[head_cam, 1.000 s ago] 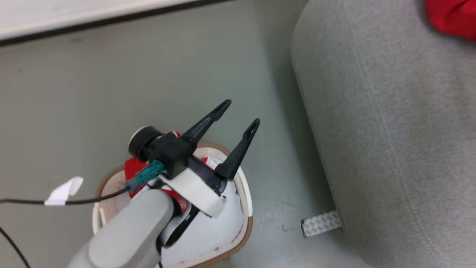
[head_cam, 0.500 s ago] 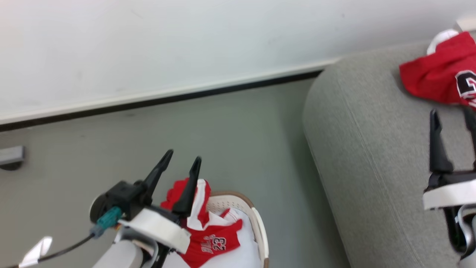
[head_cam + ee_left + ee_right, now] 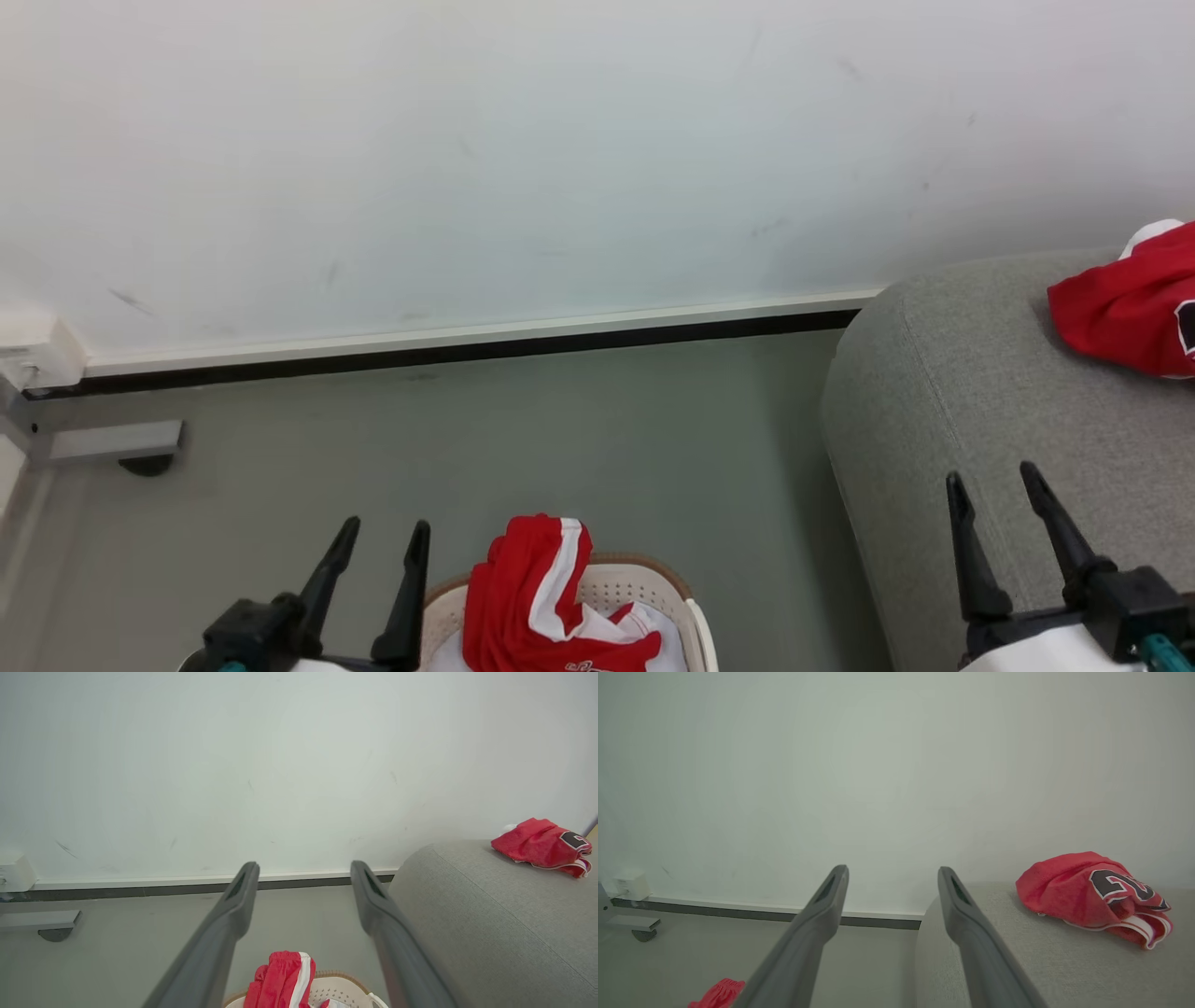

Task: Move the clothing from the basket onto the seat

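You're waiting btwn picks, left gripper & right gripper agape, empty; next: grabbing red white-striped garment from cream perforated basket.

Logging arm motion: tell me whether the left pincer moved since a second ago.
Yes. The camera tilted, but against the cream-white perforated plastic basket, the left pincer went from over it to beside its left rim.

A striped red garment, red with a broad white band, stands bunched in the cream perforated basket and rises above its brown rim. The basket sits on the floor, left of the light-grey woven seat. A numbered red garment, crumpled and showing a black white-edged numeral, lies on top of the seat, well apart from the basket.
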Motion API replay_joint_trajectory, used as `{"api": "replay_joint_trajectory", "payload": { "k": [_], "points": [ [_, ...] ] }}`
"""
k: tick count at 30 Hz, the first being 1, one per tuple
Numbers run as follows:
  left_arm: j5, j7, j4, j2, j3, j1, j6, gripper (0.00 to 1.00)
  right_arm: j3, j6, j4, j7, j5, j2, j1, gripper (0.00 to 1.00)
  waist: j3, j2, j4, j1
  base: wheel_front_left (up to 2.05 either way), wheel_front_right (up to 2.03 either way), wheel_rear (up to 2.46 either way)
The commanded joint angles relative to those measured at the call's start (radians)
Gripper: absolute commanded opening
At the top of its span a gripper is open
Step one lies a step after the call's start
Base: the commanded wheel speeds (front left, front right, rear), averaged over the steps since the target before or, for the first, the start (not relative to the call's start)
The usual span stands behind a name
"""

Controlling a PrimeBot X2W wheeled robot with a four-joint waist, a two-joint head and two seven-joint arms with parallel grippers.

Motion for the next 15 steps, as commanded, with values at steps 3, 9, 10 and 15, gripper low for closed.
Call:
{"api": "replay_joint_trajectory", "payload": {
  "k": [3, 9, 10, 15],
  "points": [
    [0.046, 0.000, 0.001, -0.027, 0.048, 0.054, -0.019, 1.00, 0.001, -0.003, -0.008, 0.000, -0.023, 0.018, 0.060, 1.00, -0.021, -0.0001, 0.012, 0.0004, 0.00, 0.00, 0.00],
    [0.092, 0.000, 0.000, -0.088, 0.137, 0.121, -0.056, 1.00, 0.011, -0.002, -0.004, 0.000, -0.001, 0.035, 0.118, 1.00, -0.040, -0.0001, 0.011, 0.0004, 0.00, 0.00, 0.00],
    [0.101, 0.000, -0.001, -0.098, 0.151, 0.129, -0.063, 1.00, 0.014, -0.003, -0.002, 0.001, 0.001, 0.036, 0.124, 1.00, -0.042, -0.0001, 0.012, 0.0004, 0.00, 0.00, 0.00],
    [0.141, -0.001, 0.007, -0.135, 0.193, 0.149, -0.099, 1.00, 0.028, -0.003, 0.007, 0.001, 0.007, 0.038, 0.133, 1.00, -0.050, -0.0001, 0.015, 0.0004, 0.00, 0.00, 0.00]
  ]
}}
